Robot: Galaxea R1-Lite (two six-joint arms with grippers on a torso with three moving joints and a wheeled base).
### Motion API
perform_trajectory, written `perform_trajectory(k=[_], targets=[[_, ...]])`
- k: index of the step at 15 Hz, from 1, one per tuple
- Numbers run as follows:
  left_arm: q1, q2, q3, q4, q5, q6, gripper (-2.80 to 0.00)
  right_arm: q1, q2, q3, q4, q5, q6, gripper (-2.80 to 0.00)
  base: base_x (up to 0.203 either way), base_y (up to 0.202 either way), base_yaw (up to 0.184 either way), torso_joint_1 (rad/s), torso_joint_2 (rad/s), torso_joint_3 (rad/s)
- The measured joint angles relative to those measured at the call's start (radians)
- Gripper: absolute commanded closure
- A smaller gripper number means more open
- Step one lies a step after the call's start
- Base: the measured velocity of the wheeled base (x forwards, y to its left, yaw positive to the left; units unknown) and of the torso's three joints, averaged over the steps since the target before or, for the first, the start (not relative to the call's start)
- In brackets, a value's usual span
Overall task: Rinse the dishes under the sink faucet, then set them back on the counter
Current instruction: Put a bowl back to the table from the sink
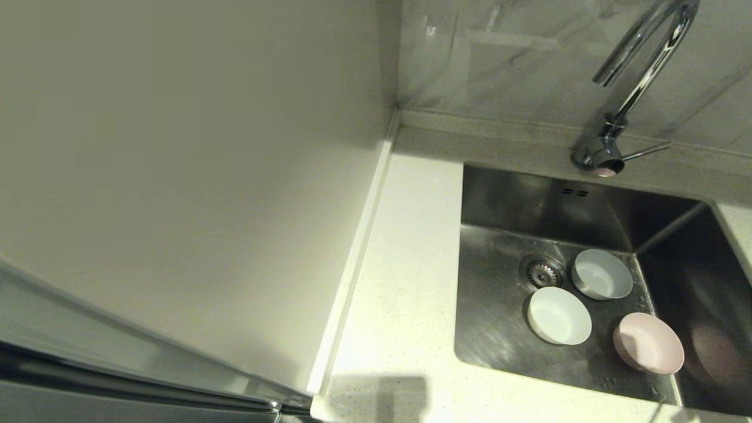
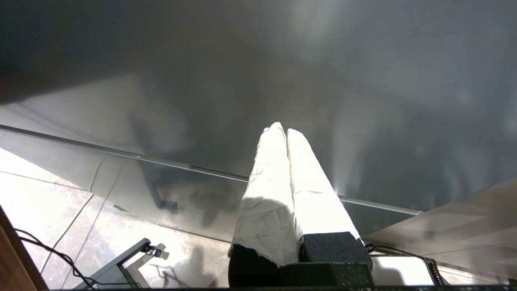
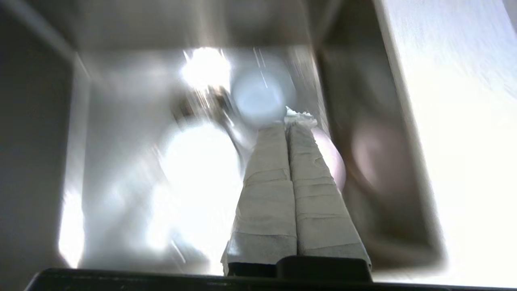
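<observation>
White-wrapped, the two fingers of the right end effector (image 3: 288, 117) are pressed together and pinch nothing; in the right wrist view they point down into the square stainless steel sink (image 1: 499, 329), above its floor, with the bowls beyond their tips. The left end effector (image 2: 282, 130), likewise taped white and pressed together on nothing, is parked away from the work, facing a dark panel and a tiled floor. Neither arm appears in the head view.

Three small round shallow bowls rest upright on the sink floor: the grey-blue bowl (image 1: 602, 274) just beside the round drain strainer (image 1: 541, 272), the white bowl (image 1: 559, 315) near it toward the front, and the pale pink bowl (image 1: 648, 343) close to the sink's right wall. They lie near one another; whether any touch cannot be told. The tall chrome gooseneck faucet (image 1: 637, 76) stands behind the sink; no water is seen running. The white speckled stone table (image 1: 399, 282) lies to the left.

Judged step: taking hold of the first bowl. To do it well, the fingers should spread before descending, straddle one rim wall on the side clear of its neighbours, and close firmly, since a smooth, possibly wet rim may slip.
</observation>
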Motion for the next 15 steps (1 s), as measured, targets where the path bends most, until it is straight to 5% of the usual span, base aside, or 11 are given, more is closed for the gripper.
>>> perform_trajectory(k=[4,15], targets=[[0.0,0.0,0.0,0.0,0.0,0.0,0.0,-0.001,-0.086,-0.044,0.203,-0.01,-0.187,0.0,0.0,0.0,0.0,0.0,0.0,0.0],[0.0,0.0,0.0,0.0,0.0,0.0,0.0,-0.001,0.059,-0.176,0.202,0.005,-0.186,0.0,0.0,0.0,0.0,0.0,0.0,0.0]])
